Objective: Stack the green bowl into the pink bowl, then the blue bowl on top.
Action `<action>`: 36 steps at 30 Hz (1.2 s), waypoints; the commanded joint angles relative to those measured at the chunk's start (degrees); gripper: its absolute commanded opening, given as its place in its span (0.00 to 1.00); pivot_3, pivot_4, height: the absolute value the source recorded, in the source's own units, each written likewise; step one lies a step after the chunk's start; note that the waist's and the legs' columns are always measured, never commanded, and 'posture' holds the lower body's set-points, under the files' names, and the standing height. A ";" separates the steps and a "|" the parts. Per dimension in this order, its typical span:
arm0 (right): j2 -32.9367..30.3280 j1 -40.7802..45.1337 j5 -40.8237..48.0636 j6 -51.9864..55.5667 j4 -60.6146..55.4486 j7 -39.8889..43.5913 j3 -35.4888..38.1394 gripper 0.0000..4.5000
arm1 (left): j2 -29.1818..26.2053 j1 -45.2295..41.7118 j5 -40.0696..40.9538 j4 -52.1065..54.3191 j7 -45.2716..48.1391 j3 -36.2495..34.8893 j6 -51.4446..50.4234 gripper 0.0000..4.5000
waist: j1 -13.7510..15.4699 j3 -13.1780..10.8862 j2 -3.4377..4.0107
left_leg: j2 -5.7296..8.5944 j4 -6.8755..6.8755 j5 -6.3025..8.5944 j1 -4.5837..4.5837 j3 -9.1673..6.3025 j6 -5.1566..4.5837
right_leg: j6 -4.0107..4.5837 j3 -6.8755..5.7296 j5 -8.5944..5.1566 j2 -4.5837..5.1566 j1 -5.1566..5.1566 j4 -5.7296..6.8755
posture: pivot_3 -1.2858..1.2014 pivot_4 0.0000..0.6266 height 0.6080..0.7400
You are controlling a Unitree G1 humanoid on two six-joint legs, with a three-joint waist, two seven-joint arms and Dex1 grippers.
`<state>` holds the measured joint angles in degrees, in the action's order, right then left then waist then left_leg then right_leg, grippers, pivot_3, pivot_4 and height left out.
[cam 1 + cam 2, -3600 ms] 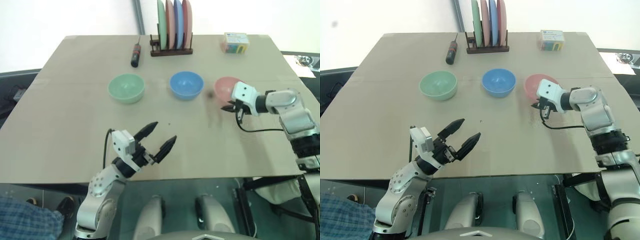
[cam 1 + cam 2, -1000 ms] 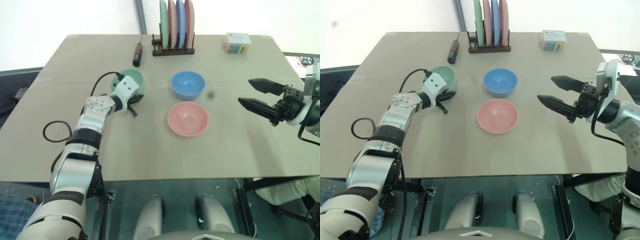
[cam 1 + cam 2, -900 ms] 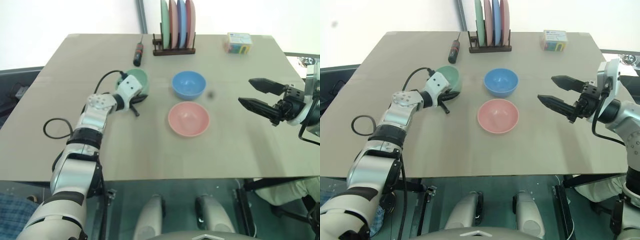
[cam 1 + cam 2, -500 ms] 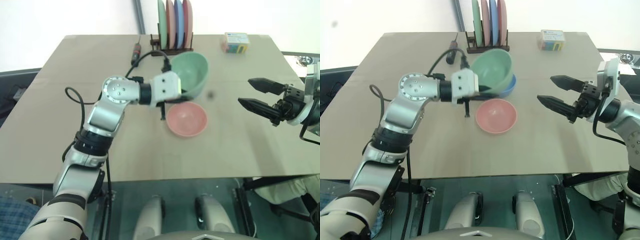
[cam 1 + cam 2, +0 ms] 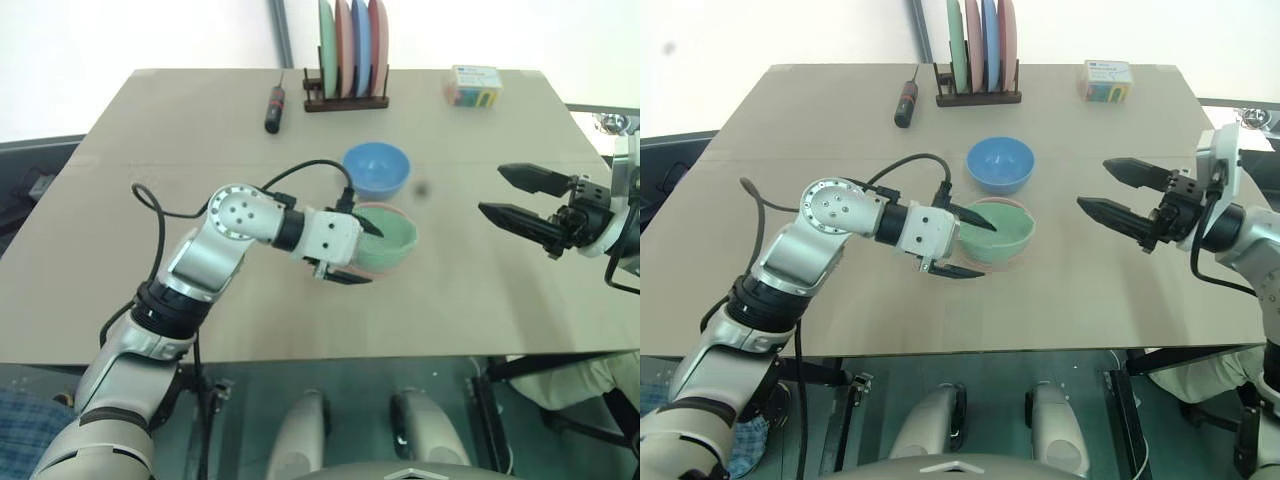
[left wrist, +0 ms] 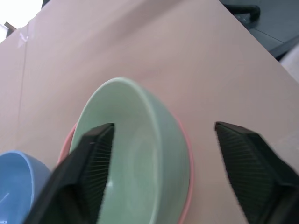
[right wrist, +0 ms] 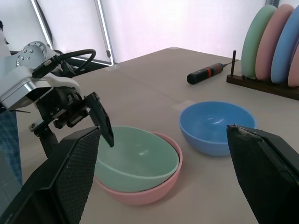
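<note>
The green bowl (image 5: 998,231) sits nested in the pink bowl (image 5: 1012,262); the left gripper (image 5: 965,243) stands open astride its rim. The right gripper (image 5: 1118,193), at three o'clock, gapes empty. Next, likely: fetch the blue bowl (image 5: 1000,163), at twelve.

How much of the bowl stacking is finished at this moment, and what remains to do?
Done: the green bowl sits inside the pink bowl. In hand: nothing; the left gripper is open around the green bowl's rim, and the right gripper is open and empty. Left: the blue bowl stands alone on the table and must go on top.
</note>
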<state>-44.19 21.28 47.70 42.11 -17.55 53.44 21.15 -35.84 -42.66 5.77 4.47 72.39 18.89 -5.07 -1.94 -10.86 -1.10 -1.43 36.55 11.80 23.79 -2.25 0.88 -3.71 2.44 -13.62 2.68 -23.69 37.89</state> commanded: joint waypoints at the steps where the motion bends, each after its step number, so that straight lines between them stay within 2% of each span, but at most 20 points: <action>1: -1.98 1.06 -1.31 -2.00 -1.10 0.07 -0.40 1.00 | 3.06 -1.67 7.53 -1.01 -4.69 -8.72 -3.35 0.92 | -0.02 0.00 0.00 | 0.00 0.01 0.00 0.00 0.00 0.00 | 0.00 0.00 0.00 0.00 0.00 0.01 | 0.52 0.24 1.00; 6: -3.69 7.79 -15.54 -10.89 6.07 1.92 -12.68 1.00 | 4.07 4.91 16.57 0.59 -10.62 -19.59 -10.67 0.92 | -0.78 0.02 0.07 | -0.03 0.01 0.00 -0.10 0.09 0.00 | -0.03 0.07 -0.01 -0.01 -0.01 0.05 | 0.52 0.24 1.00; 11: -3.24 17.61 -31.98 -25.85 19.13 6.25 -26.10 1.00 | 1.80 15.08 17.39 5.87 -15.68 -25.55 -12.42 0.92 | -0.79 -0.01 0.07 | -0.06 0.02 0.00 -0.08 0.10 0.00 | -0.02 0.07 0.00 -0.03 -0.03 0.04 | 0.52 0.24 1.00; 15: 0.75 27.38 -42.50 -38.28 32.87 6.70 -33.52 1.00 | 1.80 23.87 18.48 12.58 -22.85 -32.06 -13.50 0.92 | -0.42 -0.03 0.04 | -0.06 0.00 0.00 -0.02 0.15 0.00 | 0.17 0.10 0.11 -0.01 -0.10 0.01 | 0.52 0.24 1.00; 20: 6.79 36.20 -49.65 -50.82 48.37 7.88 -38.31 1.00 | 3.12 33.52 19.95 21.51 -30.24 -39.10 -14.20 0.92 | -0.16 -0.03 0.01 | -0.06 -0.02 0.00 0.01 0.07 0.01 | 0.19 0.02 0.12 0.02 -0.09 0.00 | 0.52 0.24 1.00; 26: 13.97 45.11 -60.16 -64.86 66.15 4.13 -44.44 1.00 | 5.02 44.32 22.02 31.85 -37.75 -47.06 -15.85 0.92 | -0.37 -0.04 0.01 | -0.05 -0.04 0.00 -0.06 0.11 0.01 | 0.22 0.06 0.13 0.04 -0.09 0.03 | 0.52 0.24 1.00; 36: 22.44 54.80 -73.06 -71.23 84.15 -8.94 -50.01 1.00 | 6.54 52.56 24.84 37.41 -42.42 -53.09 -14.62 0.92 | -0.56 -0.04 0.02 | -0.05 -0.08 0.00 -0.09 0.10 0.02 | 0.25 0.06 0.13 0.03 -0.10 0.06 | 0.52 0.24 1.00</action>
<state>-22.18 73.48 -23.96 -27.92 65.56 47.13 -28.57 -29.54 8.94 29.56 39.47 30.62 -32.03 -21.01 -2.50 -10.89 -1.08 -1.48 36.46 11.80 23.70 -2.15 0.91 -3.45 2.50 -13.49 2.71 -23.79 37.94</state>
